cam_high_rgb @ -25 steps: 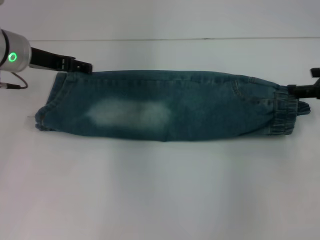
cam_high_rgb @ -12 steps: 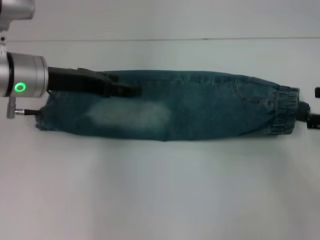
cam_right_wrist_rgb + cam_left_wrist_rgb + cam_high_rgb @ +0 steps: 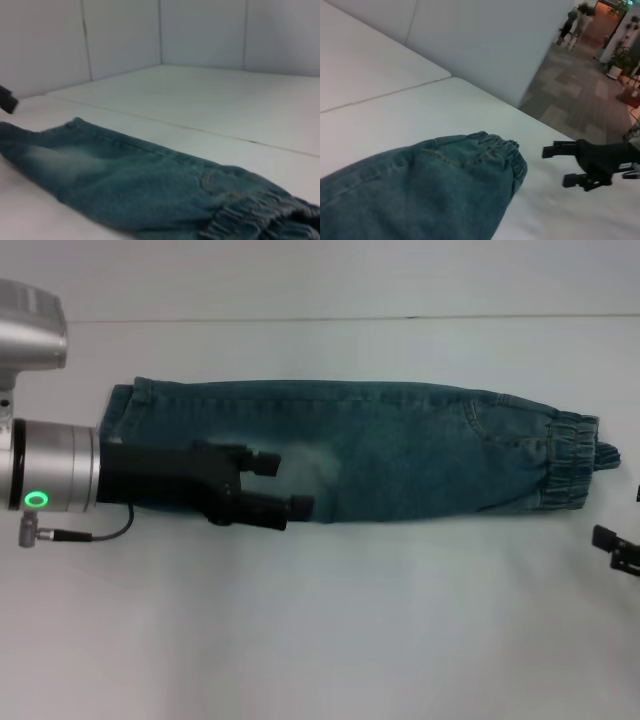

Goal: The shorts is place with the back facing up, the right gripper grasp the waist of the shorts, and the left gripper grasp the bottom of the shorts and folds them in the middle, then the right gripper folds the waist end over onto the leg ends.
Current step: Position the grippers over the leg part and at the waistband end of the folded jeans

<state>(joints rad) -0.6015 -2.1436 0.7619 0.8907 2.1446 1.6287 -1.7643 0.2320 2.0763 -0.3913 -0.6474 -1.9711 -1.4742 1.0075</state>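
The shorts [image 3: 400,455] lie folded lengthwise in a long strip across the white table. The gathered waist [image 3: 570,460] points right, and the leg hems [image 3: 118,410] lie at the left, partly under my left arm. My left gripper [image 3: 288,484] hovers over the front left part of the shorts near the pale patch, open and holding nothing. My right gripper [image 3: 612,544] shows only as a black tip at the right edge, in front of the waist and apart from it. In the left wrist view the right gripper [image 3: 555,165] stands open beside the waist [image 3: 507,152], empty. The waist [image 3: 250,215] also shows in the right wrist view.
A seam line [image 3: 400,317] crosses the back of the table. In the left wrist view the table edge [image 3: 535,117] drops off to a tiled floor just beyond the waist end. A white wall [image 3: 200,30] stands behind the table.
My left gripper has left the far leg-hem corner and swung forward over the shorts, empty. My right gripper has let go of the waist and drawn back toward the front right.
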